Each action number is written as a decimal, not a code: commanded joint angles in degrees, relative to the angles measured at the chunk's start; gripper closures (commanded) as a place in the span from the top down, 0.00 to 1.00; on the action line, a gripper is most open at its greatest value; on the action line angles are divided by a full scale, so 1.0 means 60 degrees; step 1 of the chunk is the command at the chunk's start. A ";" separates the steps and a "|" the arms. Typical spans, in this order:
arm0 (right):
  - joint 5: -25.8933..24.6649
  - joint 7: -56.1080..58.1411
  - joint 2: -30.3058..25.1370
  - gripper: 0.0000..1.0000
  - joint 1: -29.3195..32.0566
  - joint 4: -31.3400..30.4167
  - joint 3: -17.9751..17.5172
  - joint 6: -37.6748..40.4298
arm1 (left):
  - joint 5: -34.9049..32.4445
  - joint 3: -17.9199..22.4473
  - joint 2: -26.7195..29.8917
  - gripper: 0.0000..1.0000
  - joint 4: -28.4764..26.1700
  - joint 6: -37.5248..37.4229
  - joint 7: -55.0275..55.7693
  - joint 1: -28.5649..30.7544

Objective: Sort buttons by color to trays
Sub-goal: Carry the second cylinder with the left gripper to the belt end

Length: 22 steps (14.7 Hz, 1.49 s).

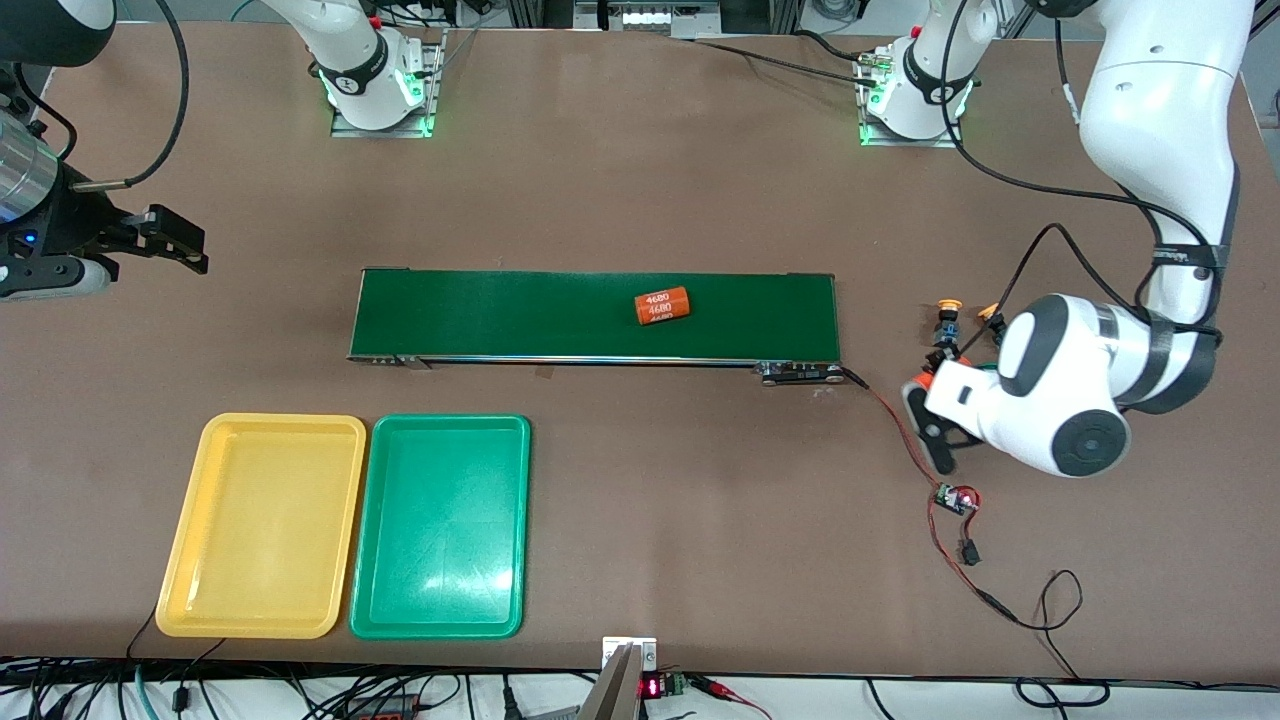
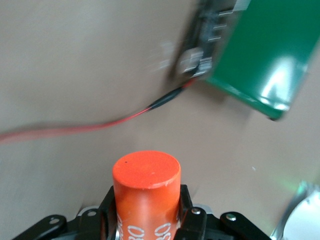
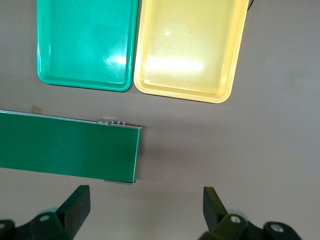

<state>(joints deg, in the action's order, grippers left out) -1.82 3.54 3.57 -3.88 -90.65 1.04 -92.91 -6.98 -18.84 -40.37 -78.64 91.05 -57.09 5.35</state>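
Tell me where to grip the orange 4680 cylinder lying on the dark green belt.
Probably mid-length, from above: the orange 4680 cylinder lies on its side along the dark green belt, so fingers would close across its round body. The left gripper, off the belt's end, is shut on a second orange cylinder; the right gripper waits open.

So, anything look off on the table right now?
Yes. The left gripper, at the belt's left-arm end, is shut on an orange 4680 cylinder, not a button. Another cylinder lies on the belt. Both trays, yellow and green, hold nothing.
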 commanded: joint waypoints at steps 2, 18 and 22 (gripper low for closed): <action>-0.0005 0.0172 -0.0009 1.00 0.0061 0.0035 -0.0013 0.0030 | -0.0081 -0.0960 0.0547 0.00 -0.0809 -0.0116 -0.1294 0.0089; -0.0005 0.0172 -0.0009 1.00 0.0061 0.0035 -0.0013 0.0030 | -0.0067 -0.2720 0.1690 0.01 -0.4149 0.2784 0.1532 -0.0218; -0.0005 0.0172 -0.0009 1.00 0.0061 0.0020 -0.0013 0.0030 | -0.0110 -0.2647 0.1427 0.08 -0.4237 0.3178 0.1620 -0.0248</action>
<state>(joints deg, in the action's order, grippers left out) -1.82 3.54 3.58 -3.87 -90.65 1.05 -92.91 -6.99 -35.03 -31.93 -102.67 108.05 -48.17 3.78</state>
